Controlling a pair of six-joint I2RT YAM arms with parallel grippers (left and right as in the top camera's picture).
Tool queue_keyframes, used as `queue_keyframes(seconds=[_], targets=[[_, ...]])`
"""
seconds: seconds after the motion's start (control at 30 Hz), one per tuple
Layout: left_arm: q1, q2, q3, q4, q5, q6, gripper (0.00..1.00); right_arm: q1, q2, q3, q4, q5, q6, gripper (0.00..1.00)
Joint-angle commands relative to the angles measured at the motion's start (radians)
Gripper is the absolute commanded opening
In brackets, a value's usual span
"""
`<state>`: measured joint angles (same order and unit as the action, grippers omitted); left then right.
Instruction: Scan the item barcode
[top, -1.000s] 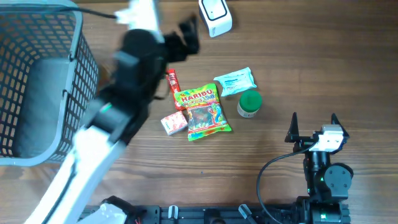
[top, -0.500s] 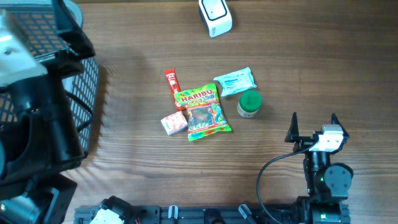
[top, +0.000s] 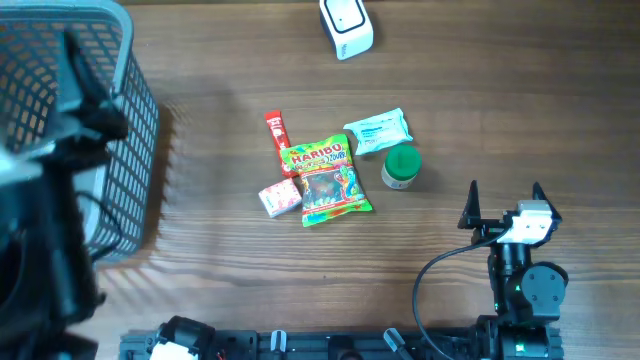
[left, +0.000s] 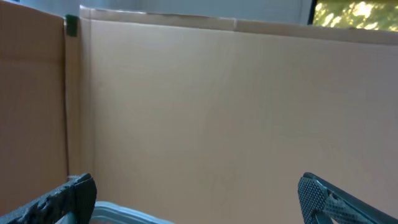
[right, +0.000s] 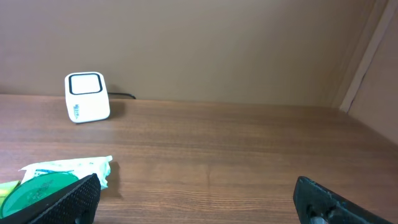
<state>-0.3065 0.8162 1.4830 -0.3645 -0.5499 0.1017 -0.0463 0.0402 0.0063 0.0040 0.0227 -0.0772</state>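
The left arm (top: 45, 230) has swung away from the middle of the table (top: 500, 90). A second ago it reached over the things there. It now shows as a dark blur at the left edge, over the grey mesh basket (top: 140, 110) in the far left corner. Nothing else has shifted: the items, the scanner and the right arm lie as they did.

In the left wrist view, the left claw (left: 198, 200) stands wide open with nothing between its fingers, facing a plain brown cardboard wall (left: 205, 106).

The items lie in a tight cluster near the middle of the table. From the left:
- A small pink box (top: 280, 198) lies just beside a bright Haribo bag (top: 324, 181), on the bag's left.
- A narrow red stick packet (top: 276, 131) lies just beyond the box, toward the far edge.
- The Haribo bag is green and yellow, with a clear window showing coloured sweets.
- A pale wipes packet (top: 378, 131) with a blue label lies to the right of the bag, toward the far edge.
- A small jar with a green lid (top: 402, 166) stands upright just beside the wipes packet.

No barcode can be made out on any of them.

A white scanner (top: 346, 27) stands at the far edge, well apart from the cluster.

Near the front right corner, the right claw (top: 504, 197) is spread fully open and empty, its fingers pointing toward the far edge.
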Motion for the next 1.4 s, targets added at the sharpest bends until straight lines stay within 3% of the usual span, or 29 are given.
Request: queue_keyframes(seconds=[0.0,0.17,0.37,0.7,1.0,1.37], targets=[[0.113,-0.14,-0.106,0.035,0.147,-0.116,1.0,0.002,-0.003,-0.001,0.005,-0.003,-0.009,0.99],[0.232,-0.341,-0.239,0.094,0.286,-0.121,1.0,0.002,-0.003,-0.001,0.005,-0.003,-0.009,1.0],[0.253,-0.465,-0.28,0.09,0.386,-0.319,1.0,0.002,-0.003,-0.001,0.005,-0.003,-0.009,1.0],[0.283,-0.549,-0.295,0.015,0.381,-0.319,1.0,0.002,-0.003,-0.001,0.005,-0.003,-0.009,1.0],[0.317,-0.806,-0.521,0.056,0.385,-0.32,1.0,0.002,-0.003,-0.001,0.005,-0.003,-0.009,1.0],[0.338,-0.812,-0.563,0.086,0.385,-0.32,1.0,0.002,-0.003,-0.001,0.004,-0.003,-0.009,1.0]])
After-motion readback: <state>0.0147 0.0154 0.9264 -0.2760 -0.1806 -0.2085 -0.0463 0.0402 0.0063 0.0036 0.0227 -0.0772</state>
